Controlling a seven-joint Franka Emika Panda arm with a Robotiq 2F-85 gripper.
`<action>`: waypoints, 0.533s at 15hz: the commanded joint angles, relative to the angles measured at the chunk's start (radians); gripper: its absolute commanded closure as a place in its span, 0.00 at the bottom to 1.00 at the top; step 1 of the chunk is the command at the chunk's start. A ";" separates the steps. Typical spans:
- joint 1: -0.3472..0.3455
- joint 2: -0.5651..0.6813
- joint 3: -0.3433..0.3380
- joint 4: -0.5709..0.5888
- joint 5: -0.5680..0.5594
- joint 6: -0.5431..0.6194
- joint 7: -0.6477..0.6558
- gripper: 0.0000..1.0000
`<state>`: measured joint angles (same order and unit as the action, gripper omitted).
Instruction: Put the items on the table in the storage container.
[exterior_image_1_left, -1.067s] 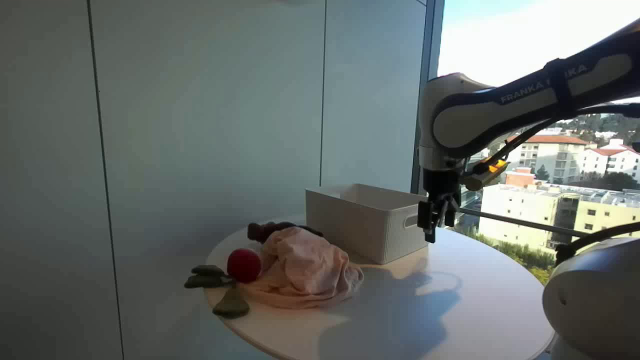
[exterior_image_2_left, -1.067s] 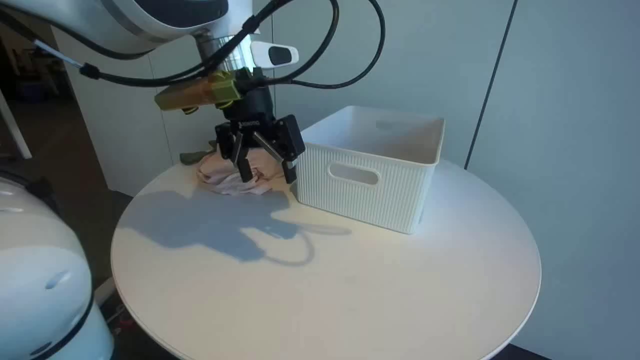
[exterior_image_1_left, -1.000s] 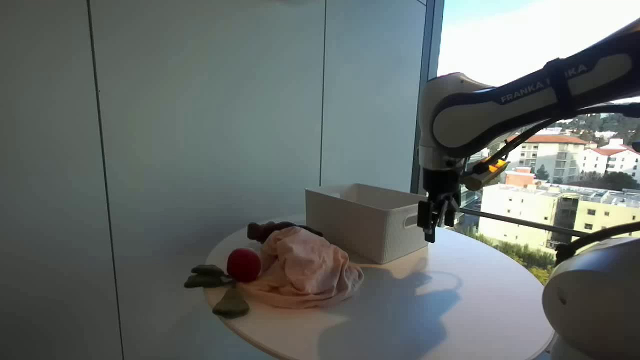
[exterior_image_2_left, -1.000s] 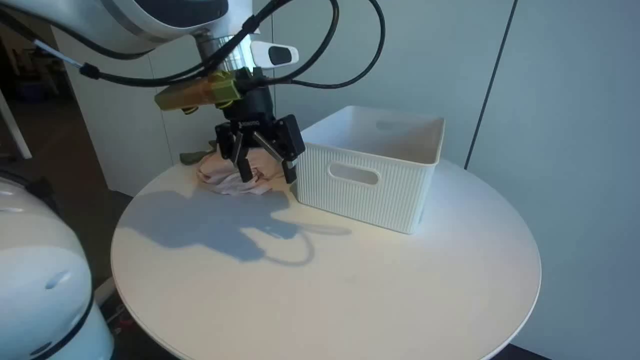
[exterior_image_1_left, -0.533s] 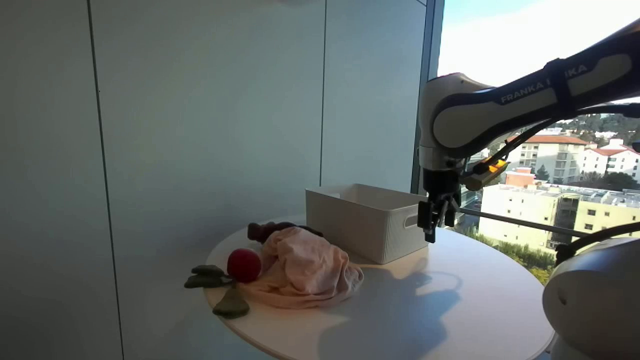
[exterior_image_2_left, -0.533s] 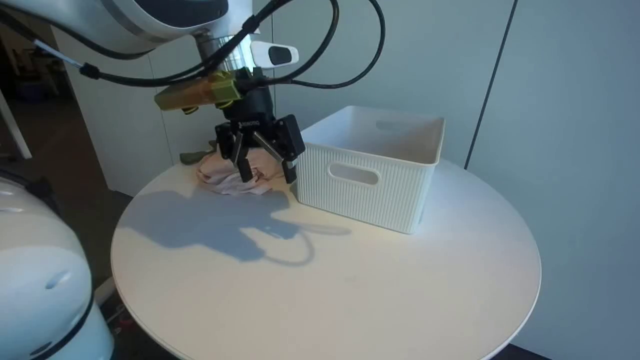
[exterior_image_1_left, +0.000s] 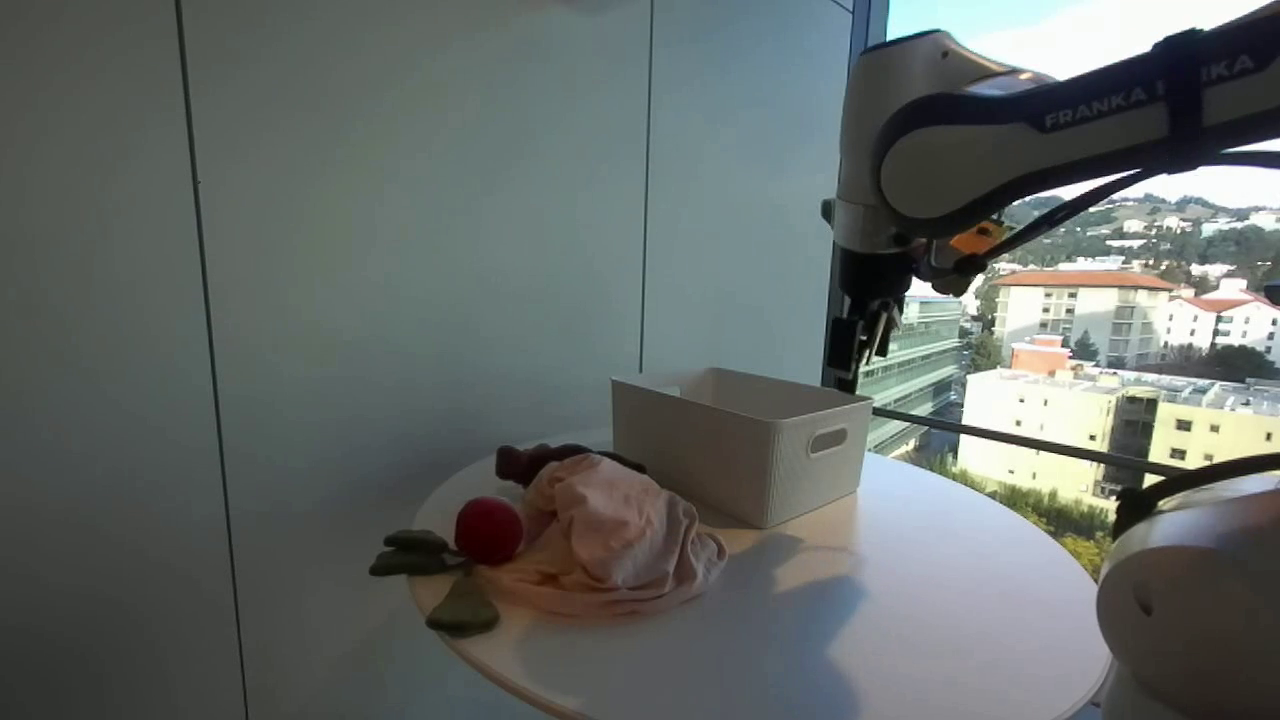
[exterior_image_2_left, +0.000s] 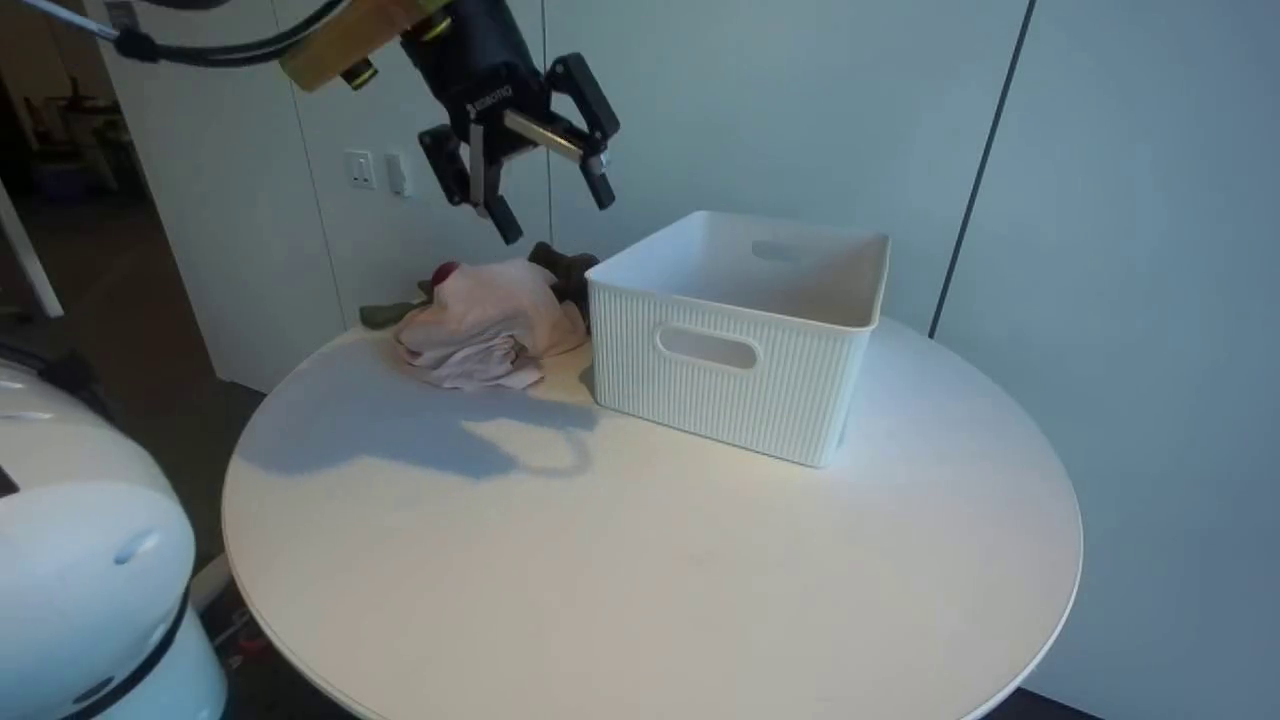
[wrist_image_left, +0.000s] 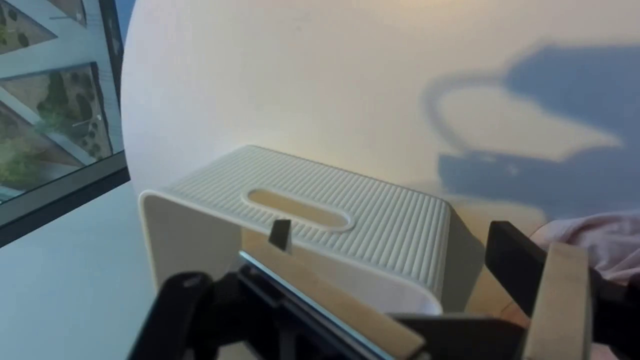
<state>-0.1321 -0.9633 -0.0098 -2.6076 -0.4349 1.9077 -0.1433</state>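
A white ribbed storage container (exterior_image_1_left: 690, 450) with handle holes stands open-topped on the table; it also shows in an exterior view (exterior_image_2_left: 720, 415) and the wrist view (wrist_image_left: 395, 215). A crumpled pink cloth (exterior_image_1_left: 615, 530) lies beside it, also in an exterior view (exterior_image_2_left: 480, 330). A red ball (exterior_image_1_left: 489, 531) rests against the cloth. Green soft pieces (exterior_image_1_left: 463, 608) lie at the table edge. A dark brown item (exterior_image_2_left: 565, 275) lies behind the cloth, partly hidden. My gripper (exterior_image_2_left: 553, 208) is open with nothing between its fingers, above the cloth and container; its fingers also show in the wrist view (wrist_image_left: 392, 240).
The round white table (exterior_image_2_left: 640, 580) has a curved edge; some green pieces (exterior_image_1_left: 412, 553) overhang it. A grey panelled wall (exterior_image_2_left: 960, 120) stands behind the container. A window (exterior_image_1_left: 1080, 330) lies beyond the table. The arm's base (exterior_image_2_left: 100, 540) stands beside the table.
My gripper has risen well above the table and tilted, uncovering the cloth, red ball and dark item in an exterior view. It stays open. The items and container have not moved.
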 joint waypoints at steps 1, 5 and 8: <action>0.076 0.078 -0.007 0.173 -0.044 0.050 -0.079 0.00; 0.172 0.261 -0.069 0.254 0.013 0.294 -0.154 0.00; 0.253 0.438 -0.122 0.319 0.135 0.417 -0.239 0.00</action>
<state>0.0476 -0.7161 -0.0798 -2.4007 -0.4010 2.2420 -0.2895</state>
